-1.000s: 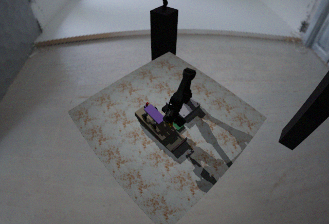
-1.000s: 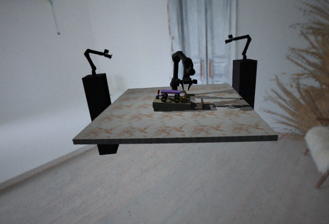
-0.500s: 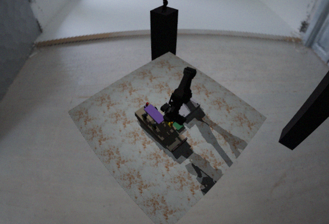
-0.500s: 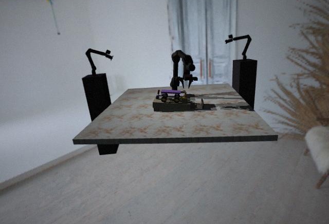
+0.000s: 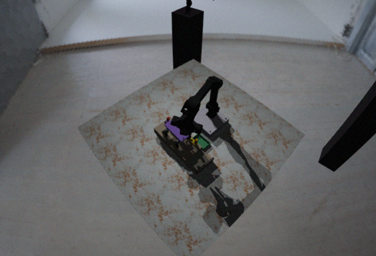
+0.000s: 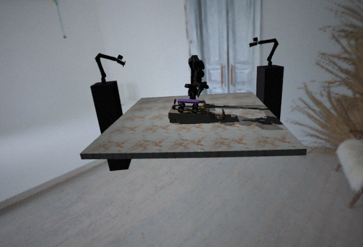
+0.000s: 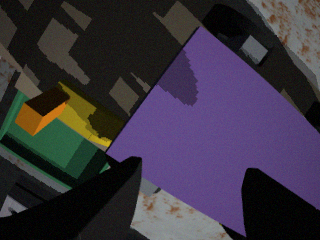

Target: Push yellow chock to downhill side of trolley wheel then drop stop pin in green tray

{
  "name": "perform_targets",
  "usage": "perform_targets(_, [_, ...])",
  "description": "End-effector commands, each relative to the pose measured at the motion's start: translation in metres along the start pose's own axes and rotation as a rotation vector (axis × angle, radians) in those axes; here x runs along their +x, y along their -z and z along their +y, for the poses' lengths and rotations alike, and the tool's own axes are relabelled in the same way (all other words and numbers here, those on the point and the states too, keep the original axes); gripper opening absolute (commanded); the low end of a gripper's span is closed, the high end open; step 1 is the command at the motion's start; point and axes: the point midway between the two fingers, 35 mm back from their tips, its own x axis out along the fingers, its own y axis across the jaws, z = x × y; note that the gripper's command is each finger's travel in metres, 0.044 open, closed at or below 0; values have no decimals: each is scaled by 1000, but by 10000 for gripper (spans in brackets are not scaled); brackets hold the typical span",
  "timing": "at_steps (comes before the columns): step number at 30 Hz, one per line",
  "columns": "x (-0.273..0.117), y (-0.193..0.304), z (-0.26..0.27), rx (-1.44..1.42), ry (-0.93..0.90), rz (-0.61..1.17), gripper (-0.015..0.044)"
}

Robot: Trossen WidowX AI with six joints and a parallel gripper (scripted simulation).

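Note:
The purple-topped trolley stands on the ramp. The red-headed stop pin is upright at its uphill end. The yellow chock sits on the ramp just downhill of the trolley, its inner end close to the deck's corner. Its orange handle points towards the green tray. The deck hides any contact between chock and wheel. My gripper is open and empty above the trolley's tray-side edge.
The tray lies beside the ramp, between it and the grey plate at my arm's base. A raised end stop stands at the ramp's downhill end. Two black pillars with small arms stand beyond the table.

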Motion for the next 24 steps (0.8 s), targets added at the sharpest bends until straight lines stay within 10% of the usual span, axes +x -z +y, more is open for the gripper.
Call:
perform_targets(1, [2, 9, -21, -151, 17, 29, 190])
perform_targets(24, [3, 78, -119, -969, -18, 186, 190])
